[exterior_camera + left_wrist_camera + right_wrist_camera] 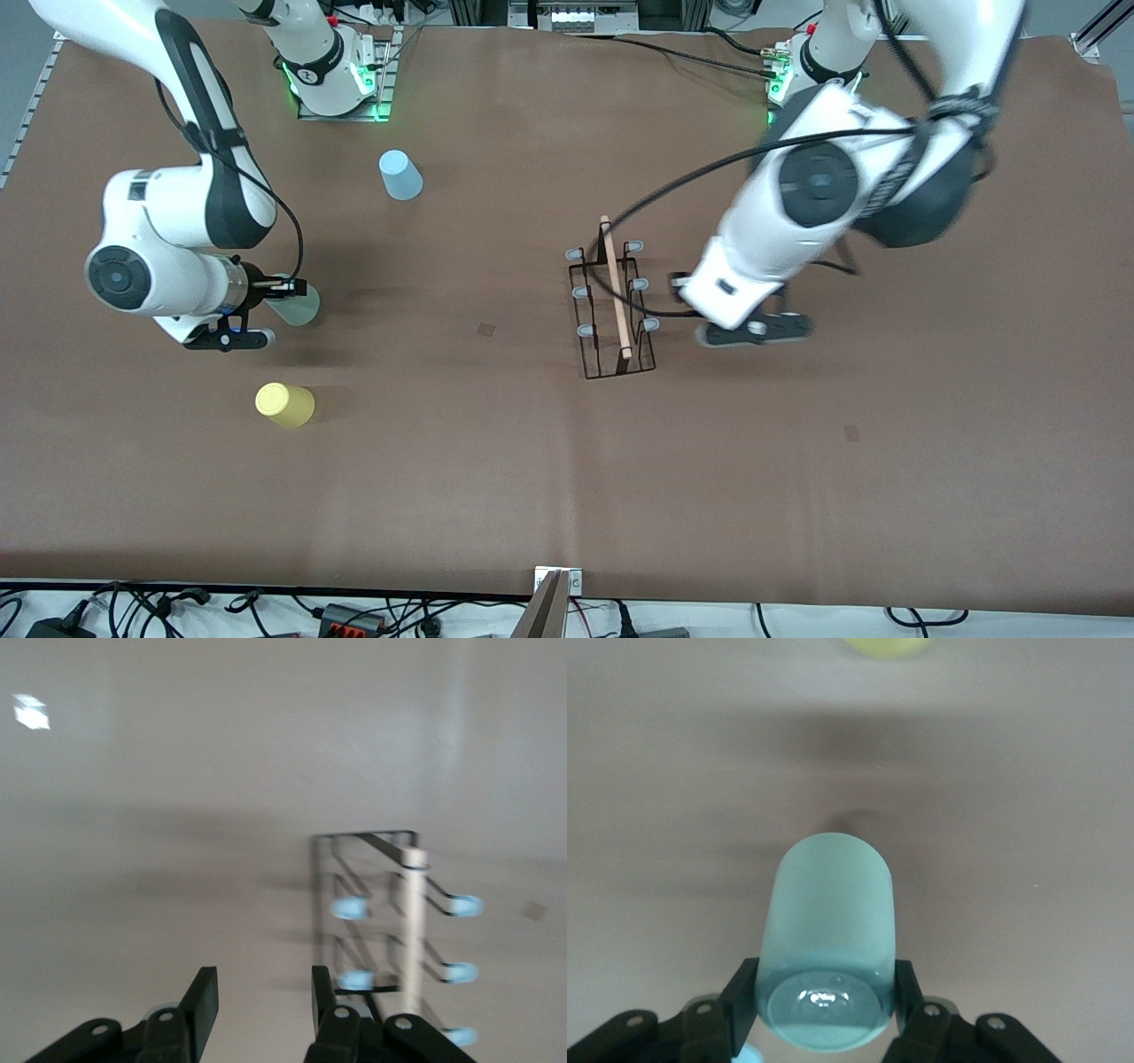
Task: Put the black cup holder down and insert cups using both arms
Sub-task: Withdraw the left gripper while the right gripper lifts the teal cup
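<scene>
The black cup holder (611, 306) stands on the brown table near the middle, with its wooden rod on top and grey-tipped prongs out to both sides. My left gripper (680, 297) is open and empty, close beside the holder toward the left arm's end. The left wrist view shows the gripper (257, 997) and the holder (410, 921). My right gripper (288, 299) is shut on the pale green cup (303, 307), held roughly upright low over the table, as the right wrist view shows (828, 921). The yellow cup (285, 405) and the light blue cup (400, 175) sit on the table.
The yellow cup also shows at the edge of the right wrist view (886, 645). The right arm's base plate (341, 93) stands near the blue cup. Cables and a bracket (556, 589) lie along the table edge nearest the front camera.
</scene>
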Tool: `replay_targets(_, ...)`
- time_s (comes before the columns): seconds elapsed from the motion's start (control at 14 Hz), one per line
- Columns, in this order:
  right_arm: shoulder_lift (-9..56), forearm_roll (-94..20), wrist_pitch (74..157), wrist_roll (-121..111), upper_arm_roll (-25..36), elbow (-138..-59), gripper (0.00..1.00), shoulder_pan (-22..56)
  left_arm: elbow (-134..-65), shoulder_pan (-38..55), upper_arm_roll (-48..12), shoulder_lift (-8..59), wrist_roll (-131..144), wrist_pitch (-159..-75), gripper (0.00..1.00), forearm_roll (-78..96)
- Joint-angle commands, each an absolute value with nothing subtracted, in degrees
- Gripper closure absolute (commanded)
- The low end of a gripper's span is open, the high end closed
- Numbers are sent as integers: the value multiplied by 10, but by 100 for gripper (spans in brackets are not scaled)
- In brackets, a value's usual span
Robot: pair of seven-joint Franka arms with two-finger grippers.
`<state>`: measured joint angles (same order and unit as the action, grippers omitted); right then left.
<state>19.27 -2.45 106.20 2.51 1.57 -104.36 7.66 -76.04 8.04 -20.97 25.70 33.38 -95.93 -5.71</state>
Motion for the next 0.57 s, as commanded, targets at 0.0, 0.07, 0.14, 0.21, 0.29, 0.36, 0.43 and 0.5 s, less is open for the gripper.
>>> replay_targets(0.0, 199, -85, 1014, 34, 14, -957, 77, 133, -763, 75, -144, 215, 214, -915, 35, -33)
replay_targets(0.07, 202, -101, 1014, 41, 14, -942, 77, 155, -764, 74, -110, 204, 171, -911, 21, -22)
replay_targets(0.14, 205, -110, 1013, 69, 14, -937, 77, 176, -764, 73, -82, 196, 131, -903, 0, -13)
replay_targets(0.21, 205, -109, 1014, 95, 14, -935, 77, 200, -764, 67, -63, 185, 104, -890, 0, -6)
replay_targets(0.29, 205, -108, 1014, 120, 15, -922, 77, 236, -766, 66, -44, 170, 72, -880, 0, -4)
replay_targets(0.36, 206, -107, 1013, 146, 15, -909, 77, 264, -770, 66, -25, 157, 46, -875, 0, -4)
replay_targets(0.43, 207, -109, 1013, 175, 15, -904, 77, 283, -773, 65, -13, 152, 46, -885, 0, -2)
replay_targets(0.5, 208, -109, 1016, 197, 14, -903, 77, 299, -773, 64, -9, 152, 47, -889, 0, -1)
